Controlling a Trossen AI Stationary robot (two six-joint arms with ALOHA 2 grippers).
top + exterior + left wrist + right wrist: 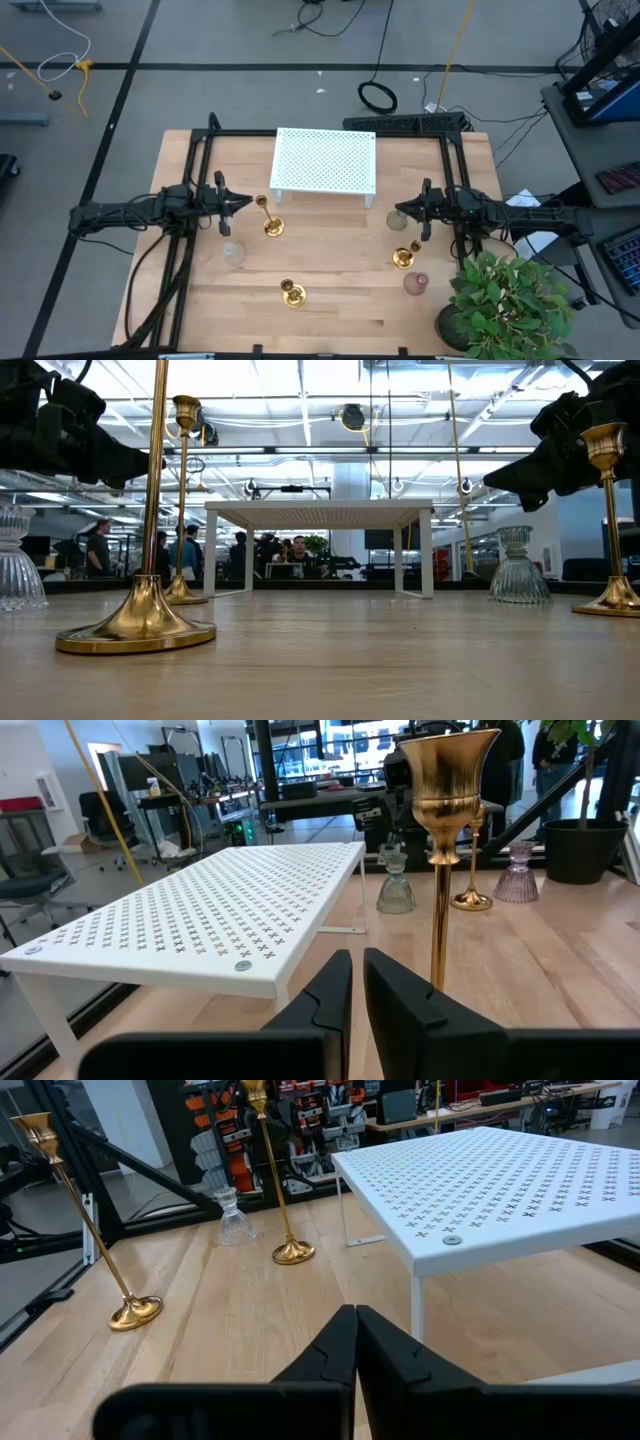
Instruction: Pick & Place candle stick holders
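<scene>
Three gold candle stick holders stand upright on their round bases on the wooden table: one [268, 222] just in front of my left gripper [245, 204], one [292, 293] near the front edge, and one [403, 255] near my right gripper [398, 212]. Both grippers point level toward the table's middle, shut, with nothing between their fingers. In the left wrist view, the nearest holder's stem [438, 920] rises just beyond the fingers [357, 958], apart from them. The right wrist view shows two holders [135, 1312] [292, 1252] across the table, beyond my right gripper [355, 1312].
A white perforated shelf [325, 160] on legs stands at the table's far middle. Clear glass holders [233, 252] [397, 222] and a pinkish one [415, 284] stand among the candlesticks. A potted plant [505, 300] fills the near right corner. People show in the room behind.
</scene>
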